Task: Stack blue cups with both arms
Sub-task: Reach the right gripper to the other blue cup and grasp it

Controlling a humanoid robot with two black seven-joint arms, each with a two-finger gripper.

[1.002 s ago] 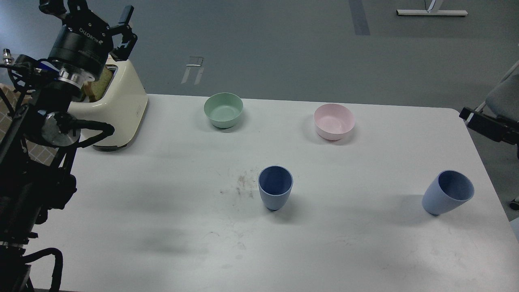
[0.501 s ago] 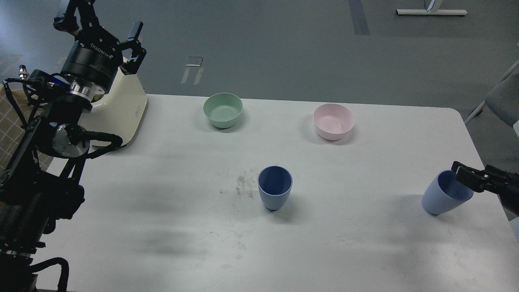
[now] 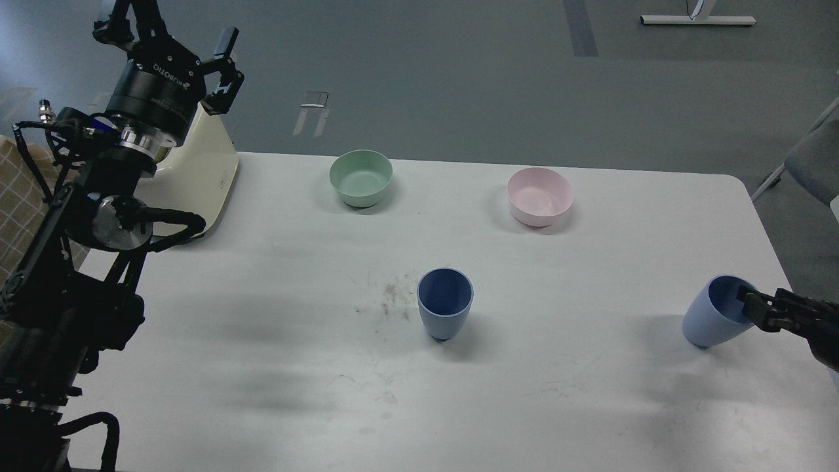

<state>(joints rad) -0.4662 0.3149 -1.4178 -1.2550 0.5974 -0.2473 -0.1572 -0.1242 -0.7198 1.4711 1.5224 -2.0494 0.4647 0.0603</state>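
My left claw (image 3: 172,39) hangs with fingers spread, empty, above the cream toaster (image 3: 203,174) at the bench's (image 3: 262,367) far left. One blue cup (image 3: 445,311) stands upright mid-bench. The second blue cup (image 3: 711,321) sits well right of it; my right claw (image 3: 754,307) is at its rim, possibly touching, grip state unclear.

One camera is looking forward and down from the robot's head, taking in nearly the whole white table (image 3: 275,314) from a moderate distance, with grey floor (image 3: 459,85) showing beyond its far edge; no second view is sharing the scene
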